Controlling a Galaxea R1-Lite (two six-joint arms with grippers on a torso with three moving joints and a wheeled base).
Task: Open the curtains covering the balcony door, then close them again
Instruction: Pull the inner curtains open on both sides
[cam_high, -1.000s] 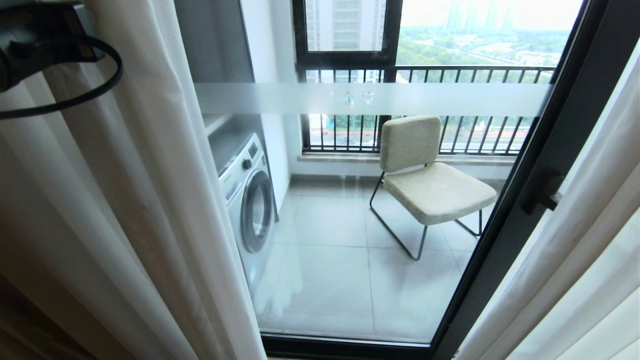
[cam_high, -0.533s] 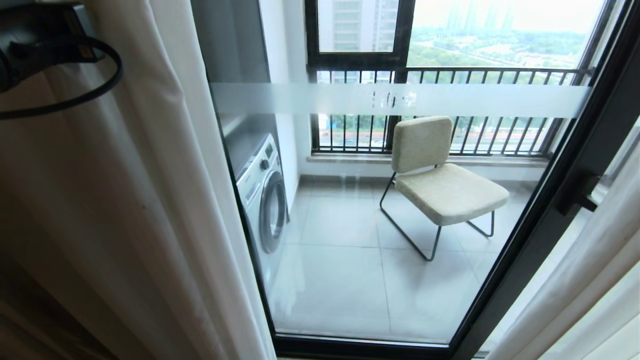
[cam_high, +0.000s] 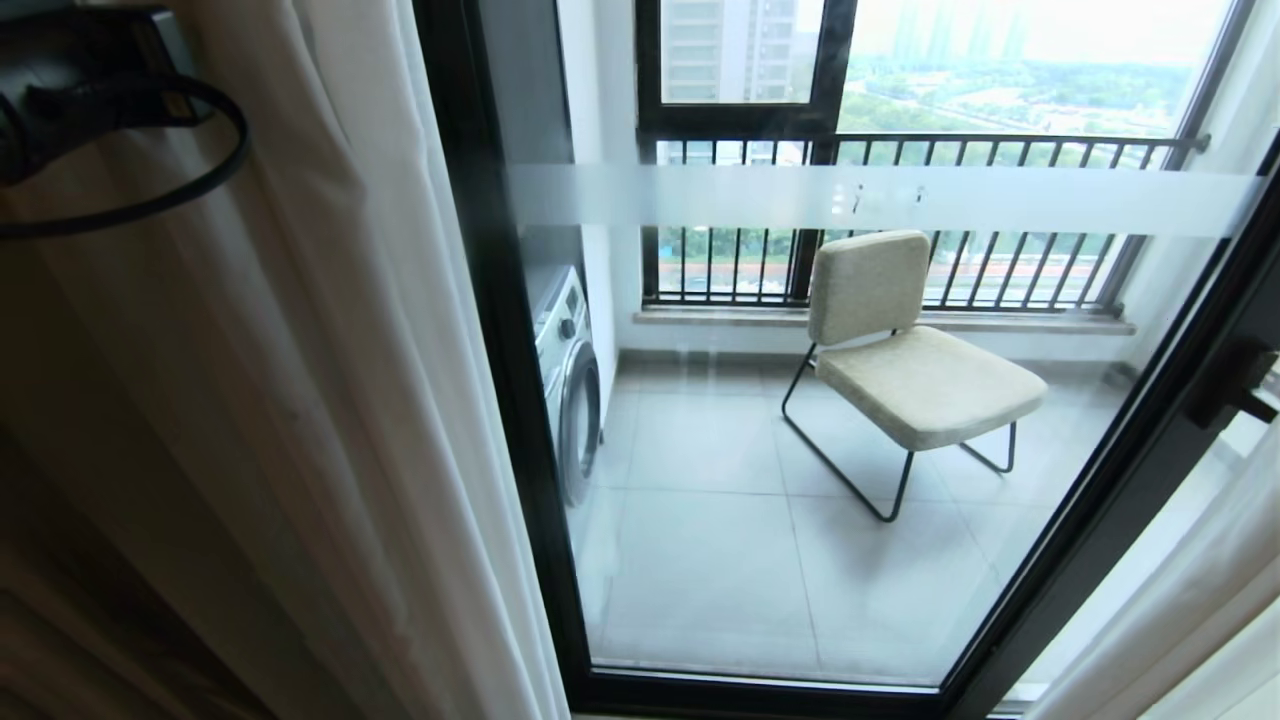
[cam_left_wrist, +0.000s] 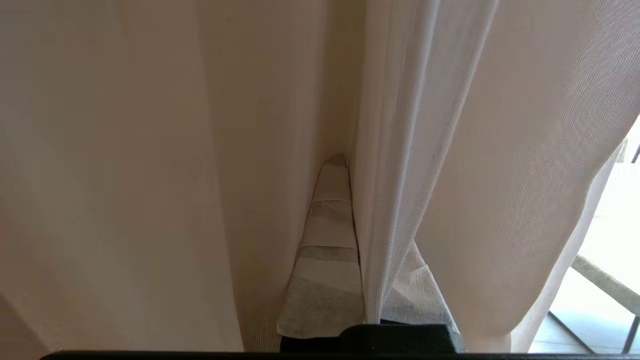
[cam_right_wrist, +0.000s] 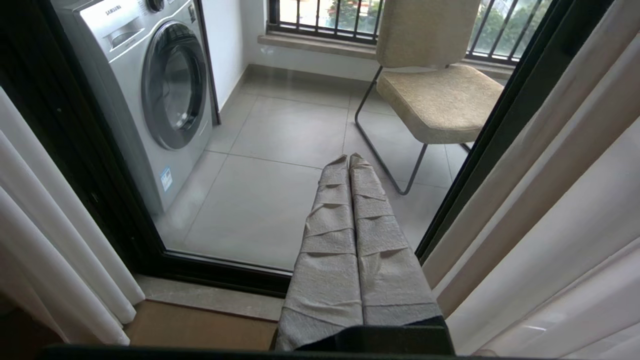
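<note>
One balcony door (cam_high: 800, 450), two curtains (cam_high: 300, 400), one chair (cam_high: 915, 365), one washing machine (cam_high: 572, 385), two tools (cam_right_wrist: 350, 162)

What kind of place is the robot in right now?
Likely a high-rise flat, at the balcony door with curtains drawn aside. Beyond the glass stand a washing machine and a chair, with a railing overlooking distant trees.

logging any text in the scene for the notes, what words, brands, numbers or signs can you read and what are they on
"SAMSUNG": on the top panel of the washing machine, in the right wrist view.
Blue sticker low on the washing machine's front: print too small to read.
Small characters on the frosted stripe of the balcony door: too blurred to read.
Nothing to read on the curtains or the chair.
</note>
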